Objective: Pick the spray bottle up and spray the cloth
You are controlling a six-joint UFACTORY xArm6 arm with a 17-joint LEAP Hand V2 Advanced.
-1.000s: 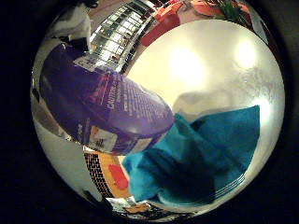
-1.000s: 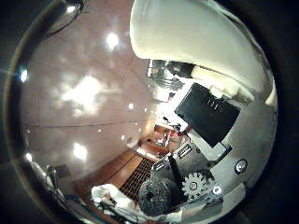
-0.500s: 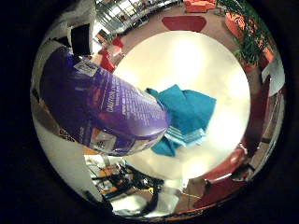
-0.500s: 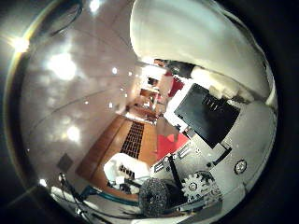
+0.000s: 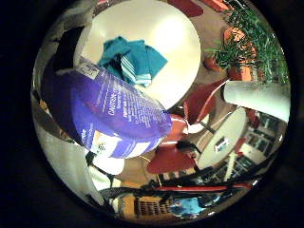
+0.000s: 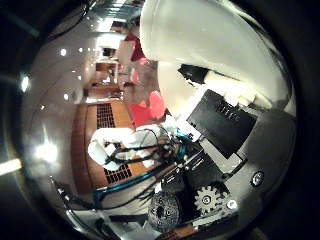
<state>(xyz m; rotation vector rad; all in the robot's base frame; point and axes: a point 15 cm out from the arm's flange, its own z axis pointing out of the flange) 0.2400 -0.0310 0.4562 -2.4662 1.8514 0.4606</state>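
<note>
Spray bottle (image 5: 107,116) sits hard against my palm, well above the teal cloth (image 5: 130,59) on the round surface (image 5: 175,42); my hand (image 6: 220,125) appears closed on its smooth, rigid, probably slippery body, so the narrow neck looks safest.

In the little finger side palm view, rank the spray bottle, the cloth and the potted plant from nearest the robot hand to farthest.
1. Spray bottle, close against the palm.
2. Cloth, on the round white table beyond the bottle.
3. Potted plant, on the floor past the table.

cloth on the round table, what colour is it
Teal blue, with a paler striped patch; the cloth shows best in the little finger side palm view.
</note>
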